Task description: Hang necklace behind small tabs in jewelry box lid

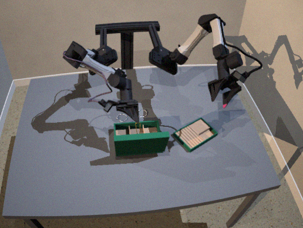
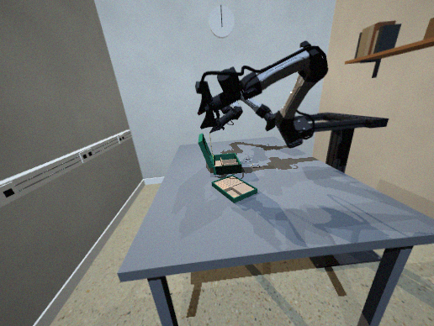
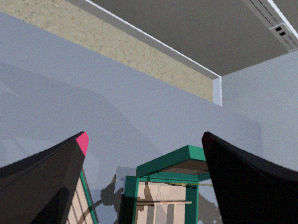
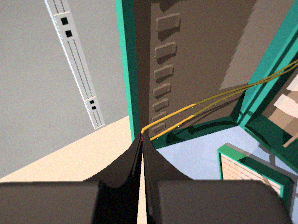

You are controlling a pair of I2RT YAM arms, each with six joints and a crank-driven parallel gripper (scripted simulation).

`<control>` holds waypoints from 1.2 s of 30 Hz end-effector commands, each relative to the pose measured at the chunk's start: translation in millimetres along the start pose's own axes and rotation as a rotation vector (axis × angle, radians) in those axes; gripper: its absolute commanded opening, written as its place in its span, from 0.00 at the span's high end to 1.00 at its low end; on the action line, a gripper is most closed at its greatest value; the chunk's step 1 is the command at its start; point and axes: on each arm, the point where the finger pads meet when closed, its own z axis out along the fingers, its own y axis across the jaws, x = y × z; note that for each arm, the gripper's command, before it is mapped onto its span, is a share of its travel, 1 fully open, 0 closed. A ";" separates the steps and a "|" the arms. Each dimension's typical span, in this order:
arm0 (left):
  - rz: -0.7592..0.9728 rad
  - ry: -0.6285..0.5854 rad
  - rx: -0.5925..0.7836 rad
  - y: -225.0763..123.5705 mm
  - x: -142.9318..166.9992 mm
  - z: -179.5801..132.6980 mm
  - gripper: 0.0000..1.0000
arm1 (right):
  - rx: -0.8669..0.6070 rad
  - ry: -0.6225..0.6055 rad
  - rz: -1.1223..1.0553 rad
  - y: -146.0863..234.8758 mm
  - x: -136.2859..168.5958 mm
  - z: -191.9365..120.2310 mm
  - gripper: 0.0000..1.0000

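The necklace (image 1: 138, 127) (image 2: 210, 141) (image 3: 193, 184) (image 4: 172, 115) is pinched in the closed tips of the right gripper (image 1: 137, 121) (image 2: 211, 131) (image 4: 142, 135), its two strands slanting down toward the box (image 1: 115, 129) (image 2: 227, 170) (image 3: 130, 200). It is held high, presumably so a loop can be lowered behind the tabs (image 4: 163, 74) in the upright lid (image 1: 141, 145) (image 2: 204, 149) (image 3: 165, 160) (image 4: 200, 50). The right arm is bent downward over the box; the left gripper (image 1: 218, 103) (image 2: 201, 120) (image 3: 145, 134) is spread, poised well aside, probably kept out of the way.
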 end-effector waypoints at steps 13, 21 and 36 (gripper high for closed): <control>-0.002 -0.083 0.010 -1.3 -32.6 -6.0 0.00 | -0.025 -0.015 0.020 8.0 -6.0 17.7 1.00; -0.002 -0.083 0.010 -1.3 -32.6 -6.0 0.00 | -0.021 -0.013 0.015 3.3 -4.2 25.0 1.00; -0.002 -0.083 0.010 -1.3 -32.6 -6.0 0.00 | -0.024 -0.016 0.019 2.2 -6.9 36.0 1.00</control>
